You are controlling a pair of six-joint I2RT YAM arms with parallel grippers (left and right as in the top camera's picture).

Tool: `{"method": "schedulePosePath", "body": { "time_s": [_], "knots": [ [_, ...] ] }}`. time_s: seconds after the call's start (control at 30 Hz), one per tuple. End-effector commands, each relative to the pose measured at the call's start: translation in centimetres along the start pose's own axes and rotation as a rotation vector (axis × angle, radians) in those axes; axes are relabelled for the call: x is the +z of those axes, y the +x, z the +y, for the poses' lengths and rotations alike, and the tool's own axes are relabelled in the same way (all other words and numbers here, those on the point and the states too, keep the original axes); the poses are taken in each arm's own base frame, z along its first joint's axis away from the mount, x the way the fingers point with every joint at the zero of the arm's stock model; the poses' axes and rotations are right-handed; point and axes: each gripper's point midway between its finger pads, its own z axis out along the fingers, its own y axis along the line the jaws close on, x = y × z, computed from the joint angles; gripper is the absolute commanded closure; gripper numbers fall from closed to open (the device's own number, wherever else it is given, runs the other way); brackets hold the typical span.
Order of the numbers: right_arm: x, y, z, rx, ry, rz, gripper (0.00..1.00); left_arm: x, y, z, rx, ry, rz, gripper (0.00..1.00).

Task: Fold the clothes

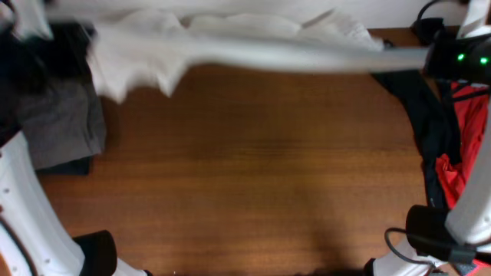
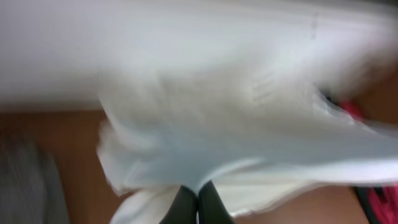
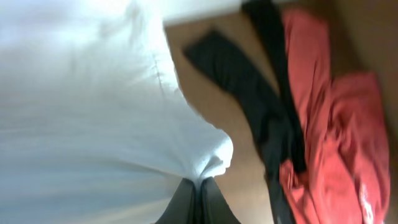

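The left claw (image 2: 198, 208) is pinched closed, its dark fingers meeting on a fold of the white T-shirt (image 2: 236, 124). The right claw (image 3: 200, 200) is clamped tight on the same cloth. The left arm (image 1: 19, 199) and right arm (image 1: 472, 207) stretch far forward, one at each side.

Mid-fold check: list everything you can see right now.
T-shirt: one, white, stretched between both end effectors along the far edge
Grey garment: one, grey, table's left side
Black garment: one, black, right side, against the red one
Red garment: one, orange-red, right edge
Table: one, brown wood
Arms: two, white, near corners
Left end effector: one, black, shut on T-shirt
Right end effector: one, black, shut on T-shirt
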Motion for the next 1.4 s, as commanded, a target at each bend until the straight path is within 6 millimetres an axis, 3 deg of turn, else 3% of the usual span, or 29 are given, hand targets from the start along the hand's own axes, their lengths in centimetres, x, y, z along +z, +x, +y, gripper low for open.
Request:
{"method": "schedulePosePath", "body": {
  "time_s": [0.0, 0.1, 0.17, 0.2, 0.27, 0.4, 0.57, 0.67, 0.8, 0.9, 0.97, 1.0, 1.03, 1.07, 1.1, 1.17, 1.2, 1.3, 1.37],
  "knots": [
    [7.3, 4.2, -0.9, -0.033, 0.06, 0.282, 0.96, 8.4, 7.8, 1.6, 0.029, 0.072, 0.383, 1.0],
    [10.9, 8.8, -1.3, -0.045, 0.077, 0.479, 0.96, 12.7, 14.2, 2.2, -0.038, 0.113, 0.63, 1.0],
    [12.1, 10.9, -1.5, -0.042, 0.078, 0.558, 0.96, 14.2, 17.9, 3.1, -0.075, 0.101, 0.762, 1.0],
    [13.3, 13.3, -1.7, -0.038, 0.078, 0.645, 0.96, 14.9, 20.7, 3.6, -0.106, 0.096, 0.854, 1.0],
    [14.2, 15.7, -2.0, -0.037, 0.082, 0.728, 0.96, 15.7, 24.8, 4.1, -0.162, 0.105, 0.97, 1.0],
    [15.6, 19.9, -2.8, -0.022, 0.093, 0.857, 0.96, 15.5, 31.6, 4.5, -0.246, 0.116, 1.142, 1.0],
    [16.7, 23.7, -5.3, 0.039, 0.142, 0.951, 0.96, 14.3, 36.6, 4.1, -0.316, 0.134, 1.27, 1.0],
    [17.2, 25.0, -6.5, 0.099, 0.155, 0.973, 0.96, 13.9, 37.6, 3.9, -0.336, 0.142, 1.296, 1.0],
    [17.4, 25.1, -6.9, 0.122, 0.152, 0.966, 0.96, 14.2, 37.3, 2.1, -0.303, 0.262, 1.265, 1.0],
    [17.6, 25.0, -6.9, 0.121, 0.151, 0.956, 0.96, 15.0, 35.2, -0.2, -0.256, 0.425, 1.127, 1.0],
    [17.8, 24.9, -6.8, 0.118, 0.15, 0.949, 0.96, 16.4, 33.2, -0.7, -0.213, 0.467, 0.983, 0.99],
    [17.8, 24.9, -6.8, 0.118, 0.149, 0.947, 0.96, 17.6, 31.8, -0.6, -0.18, 0.464, 0.894, 0.9],
    [17.9, 24.8, -6.7, 0.119, 0.147, 0.945, 0.96, 18.3, 31.1, -0.4, -0.164, 0.448, 0.85, 0.71],
    [17.9, 24.8, -6.7, 0.119, 0.147, 0.945, 0.96, 19.4, 30.3, 0.0, -0.145, 0.433, 0.797, 0.37],
    [17.9, 24.8, -6.7, 0.119, 0.147, 0.944, 0.96, 20.1, 29.7, 0.2, -0.131, 0.426, 0.76, 0.22],
    [17.9, 24.8, -6.5, 0.123, 0.137, 0.945, 0.96, 21.1, 29.2, 0.4, -0.114, 0.419, 0.722, 0.13],
    [17.9, 24.8, -6.5, 0.123, 0.137, 0.945, 0.96, 21.1, 29.2, 0.4, -0.129, 0.412, 0.725, 0.01],
    [17.9, 24.8, -6.5, 0.123, 0.137, 0.944, 0.96, 19.7, 30.8, 0.8, -0.202, 0.343, 0.834, 0.01],
    [18.0, 24.8, -6.6, 0.124, 0.137, 0.94, 0.96, 17.4, 33.4, 2.8, -0.253, 0.156, 1.003, 0.01]
  ]
}}
